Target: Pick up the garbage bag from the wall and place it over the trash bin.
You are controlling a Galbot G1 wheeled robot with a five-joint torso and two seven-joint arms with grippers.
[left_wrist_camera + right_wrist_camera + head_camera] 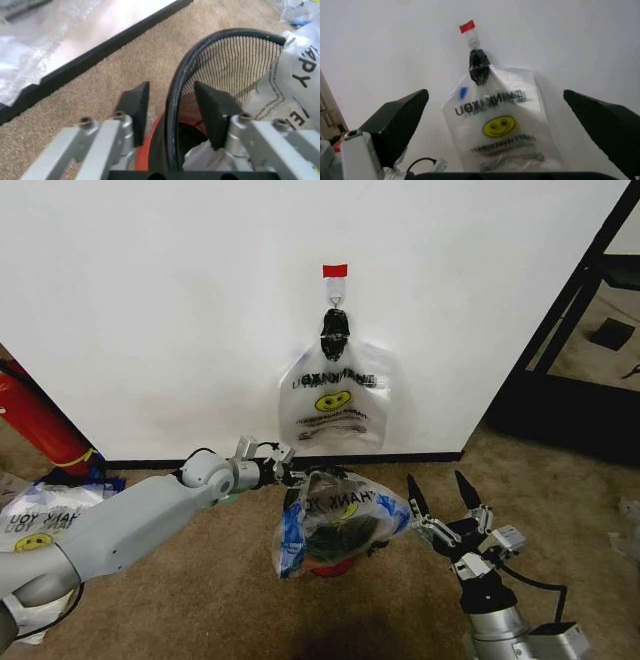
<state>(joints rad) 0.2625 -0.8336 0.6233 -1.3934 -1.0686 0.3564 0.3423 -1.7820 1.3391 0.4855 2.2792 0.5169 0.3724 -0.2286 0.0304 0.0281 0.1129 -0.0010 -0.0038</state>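
Note:
The garbage bag (340,518), clear crinkly plastic with black print and blue strips, lies bunched over the top of the trash bin (334,565), a black wire-mesh basket with a red base. My left gripper (283,472) is at the bin's left side. In the left wrist view the left gripper (171,86) is open, one finger outside and one inside the bin's rim (176,97), with the garbage bag (295,86) beside it inside the mesh. My right gripper (437,485) stands open just right of the bin, apart from the bag. The wall (150,300) is behind.
A bunch of like bags (335,395) hangs on the wall under a black clip (335,330) below a red tape tab (335,271). A red cylinder (35,415) and flat bags (35,525) lie at the left. A dark frame (570,310) stands at the right.

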